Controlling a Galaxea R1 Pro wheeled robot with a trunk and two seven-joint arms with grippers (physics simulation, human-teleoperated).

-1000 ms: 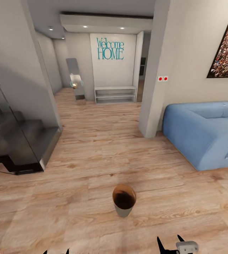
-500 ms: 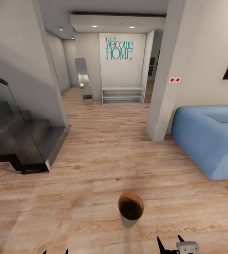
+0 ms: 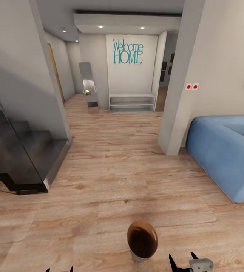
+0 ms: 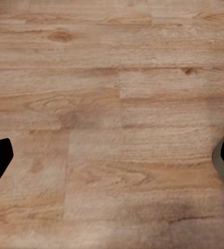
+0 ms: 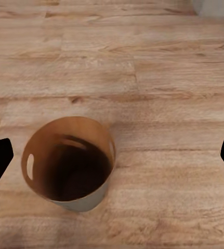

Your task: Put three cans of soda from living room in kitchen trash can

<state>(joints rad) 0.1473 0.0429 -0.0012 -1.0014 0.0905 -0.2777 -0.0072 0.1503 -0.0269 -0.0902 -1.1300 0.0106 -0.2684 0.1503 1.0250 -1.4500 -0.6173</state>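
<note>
The robot faces a pale wood-plank floor (image 3: 110, 177) that runs down a hallway towards a white wall carrying teal "Welcome HOME" lettering (image 3: 128, 51), with a low white open shelf unit (image 3: 132, 102) set against the foot of that wall. Right at the near edge of the head view stands the small round tapered trash can, brown inside and greyish outside (image 3: 142, 240), upright on the planks and just ahead of the right gripper (image 3: 183, 260), whose black fingertips poke up from the lower border beside a grey block. In the right wrist view the same bin (image 5: 69, 164) sits between the two dark fingers at the frame edges, its mouth open to the camera, two slot handles cut in the brown wall, and the interior looks dark with nothing clearly inside; the right jaws stand wide and grip nothing. The left gripper (image 4: 112, 155) hangs over bare boards, fingers spread far apart, likewise empty. Off to the robot's left a dark grey staircase with a glass side panel (image 3: 20, 155) climbs away; on the right the rounded end of a blue upholstered sofa (image 3: 227, 155) sits beyond a white square pillar (image 3: 180, 83) bearing two small red switches (image 3: 192, 86).
</note>
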